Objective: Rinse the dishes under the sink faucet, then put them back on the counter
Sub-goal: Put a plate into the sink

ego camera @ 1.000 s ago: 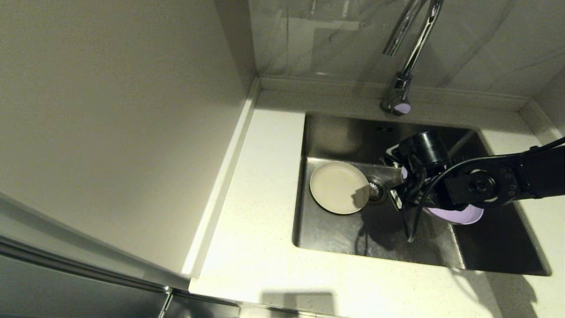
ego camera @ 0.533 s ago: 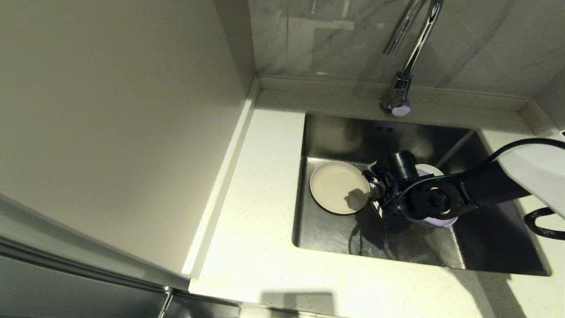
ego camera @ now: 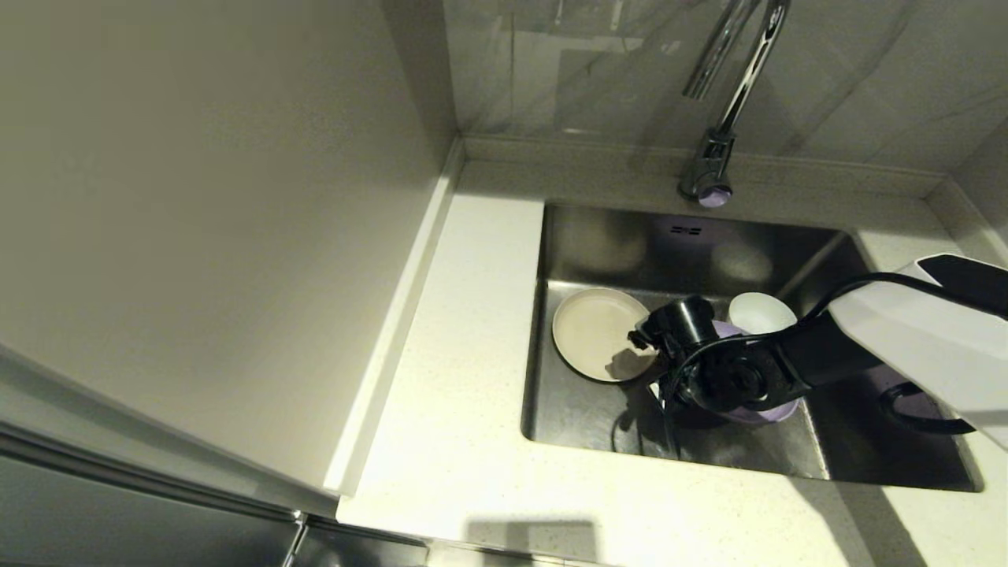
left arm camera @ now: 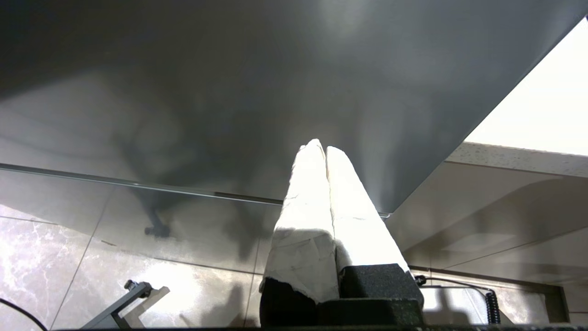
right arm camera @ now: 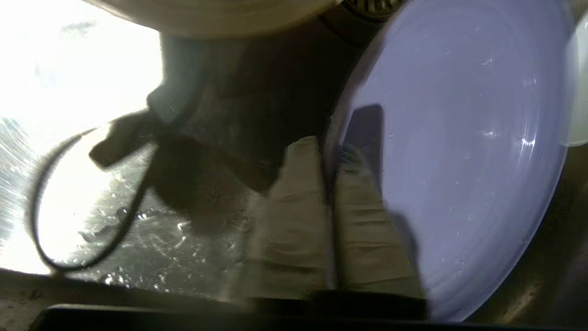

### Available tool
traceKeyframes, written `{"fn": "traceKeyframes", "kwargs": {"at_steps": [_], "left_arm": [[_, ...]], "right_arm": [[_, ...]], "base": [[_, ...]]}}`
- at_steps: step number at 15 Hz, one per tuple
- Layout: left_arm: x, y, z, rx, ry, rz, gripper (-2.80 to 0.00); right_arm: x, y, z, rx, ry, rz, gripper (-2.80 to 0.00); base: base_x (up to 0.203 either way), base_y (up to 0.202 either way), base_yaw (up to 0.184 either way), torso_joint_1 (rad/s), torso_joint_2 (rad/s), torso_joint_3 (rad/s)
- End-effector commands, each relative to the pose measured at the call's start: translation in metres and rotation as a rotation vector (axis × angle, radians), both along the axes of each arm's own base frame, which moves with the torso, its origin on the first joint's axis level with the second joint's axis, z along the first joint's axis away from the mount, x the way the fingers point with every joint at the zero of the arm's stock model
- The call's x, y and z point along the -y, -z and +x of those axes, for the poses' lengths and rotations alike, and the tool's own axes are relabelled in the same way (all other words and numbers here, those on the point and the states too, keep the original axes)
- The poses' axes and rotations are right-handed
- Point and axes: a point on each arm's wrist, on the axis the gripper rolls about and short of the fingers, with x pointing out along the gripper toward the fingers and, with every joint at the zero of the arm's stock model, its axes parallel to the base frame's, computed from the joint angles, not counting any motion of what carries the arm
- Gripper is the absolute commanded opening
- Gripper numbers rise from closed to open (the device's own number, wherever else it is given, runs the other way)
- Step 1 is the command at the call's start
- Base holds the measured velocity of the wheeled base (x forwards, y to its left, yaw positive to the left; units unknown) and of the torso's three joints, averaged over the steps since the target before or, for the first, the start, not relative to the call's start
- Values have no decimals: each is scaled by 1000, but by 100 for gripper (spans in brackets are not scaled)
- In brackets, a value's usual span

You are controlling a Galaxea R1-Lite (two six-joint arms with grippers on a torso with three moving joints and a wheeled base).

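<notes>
While the right gripper (right arm camera: 328, 172) pinches the lilac plate's (right arm camera: 459, 151) rim inside the sink (ego camera: 598, 236), the next move is likely letting go of it.

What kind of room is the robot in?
Most likely a kitchen. There's a steel sink set into a pale stone counter, a tall shiny faucet behind it, and dishes down in the sink: a cream plate, a lilac plate and a white bowl.
</notes>
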Motion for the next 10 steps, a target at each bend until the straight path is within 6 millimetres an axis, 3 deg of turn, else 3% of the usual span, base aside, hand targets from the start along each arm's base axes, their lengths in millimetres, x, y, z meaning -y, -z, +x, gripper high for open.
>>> {"fn": "traceKeyframes", "kwargs": {"at_steps": [1,6,10], "left_arm": [[0,0,0,2,0,-1,-280],[0,0,0,2,0,-1,-280],[0,0,0,2,0,-1,-280]], "right_arm": [[-3,3,1,8,-7,1,0],[-2,-9,1,42,-4,15,0],[20,-62,-8,149,40,54,0]], "base": [[0,0,0,0,0,0],[0,0,0,0,0,0],[0,0,0,0,0,0]]}}
